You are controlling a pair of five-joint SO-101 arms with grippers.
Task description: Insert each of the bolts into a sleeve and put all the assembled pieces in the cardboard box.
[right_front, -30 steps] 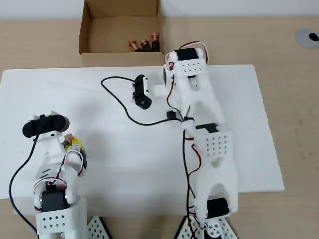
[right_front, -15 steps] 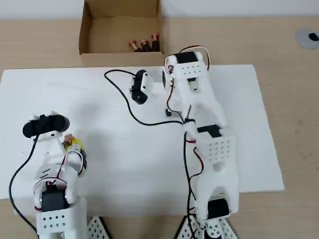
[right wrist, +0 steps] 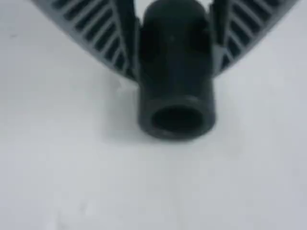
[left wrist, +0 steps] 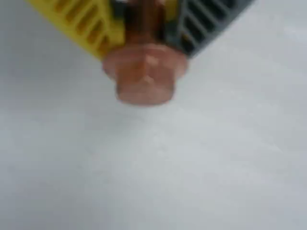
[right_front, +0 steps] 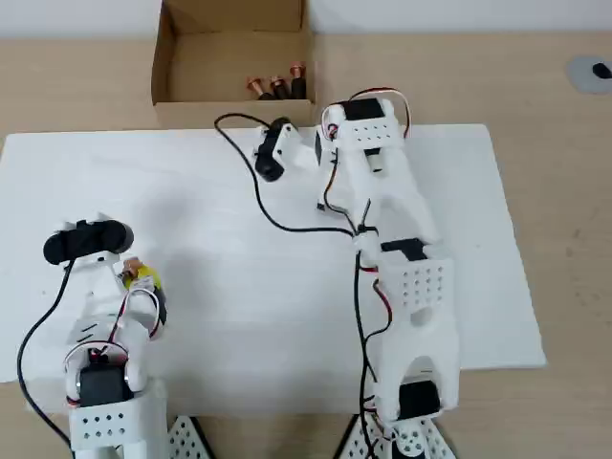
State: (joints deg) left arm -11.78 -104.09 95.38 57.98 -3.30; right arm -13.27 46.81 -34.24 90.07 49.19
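My left gripper (left wrist: 144,21) is shut on a copper bolt (left wrist: 144,74), whose hex head sticks out past the yellow and grey fingers just above the white sheet. From above, that gripper (right_front: 137,276) sits at the sheet's left side with the bolt (right_front: 132,268) in it. My right gripper (right wrist: 175,67) is shut on a black sleeve (right wrist: 176,100), its open bore facing the camera, low over the sheet. The right arm (right_front: 368,153) stretches to the sheet's far edge, close to the cardboard box (right_front: 167,57). Three assembled pieces (right_front: 277,84) lie in the box.
A white sheet (right_front: 239,287) covers the wooden table (right_front: 555,172) between the arms. The right arm's black cable (right_front: 258,196) loops over the sheet near its wrist camera (right_front: 273,153). A grey disc (right_front: 591,72) lies at the far right edge.
The right arm has swung farther from its base toward the box, its wrist camera and cable moving with it. The left arm has kept still with the bolt.
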